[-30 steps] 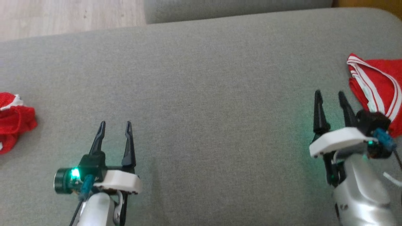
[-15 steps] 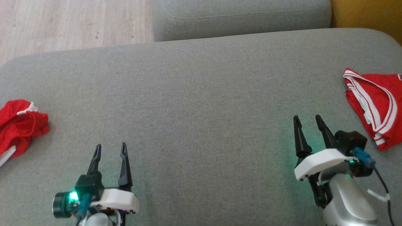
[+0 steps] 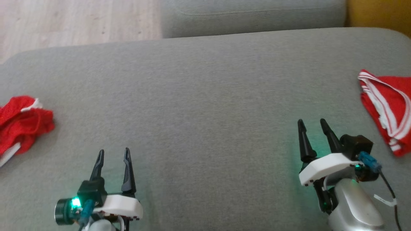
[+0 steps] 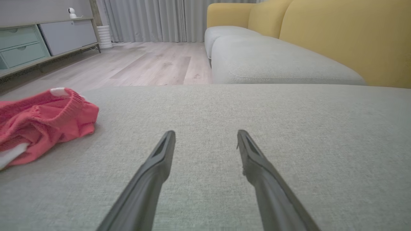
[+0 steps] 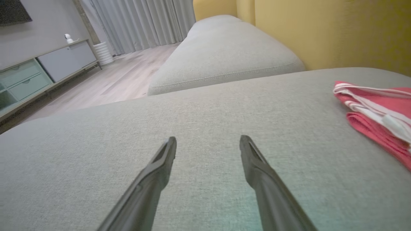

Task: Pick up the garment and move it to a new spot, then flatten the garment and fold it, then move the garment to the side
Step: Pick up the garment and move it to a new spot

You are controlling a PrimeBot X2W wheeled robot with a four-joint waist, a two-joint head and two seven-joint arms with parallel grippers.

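A crumpled red knit garment (image 3: 19, 123) lies at the left edge of the grey sofa cushion (image 3: 199, 106); in the left wrist view this garment (image 4: 41, 120) sits left of my fingers. A folded red garment with white stripes (image 3: 387, 109) rests at the cushion's right edge, also at the right in the right wrist view (image 5: 379, 110). My left gripper (image 3: 114, 153) is open over bare cushion at the lower left, holding nothing. My right gripper (image 3: 311, 123) is open at the lower right, left of the folded garment and apart from it.
A second grey cushion (image 3: 250, 16) lies beyond the near one, with wooden floor (image 3: 74, 19) to its left. The yellow sofa back (image 4: 337, 35) rises on the right. A low cabinet (image 4: 38, 41) stands across the room.
The head camera tilted, shifting the whole picture. Both grippers drew back toward me and stayed open; the right one pulled away from the folded striped garment.
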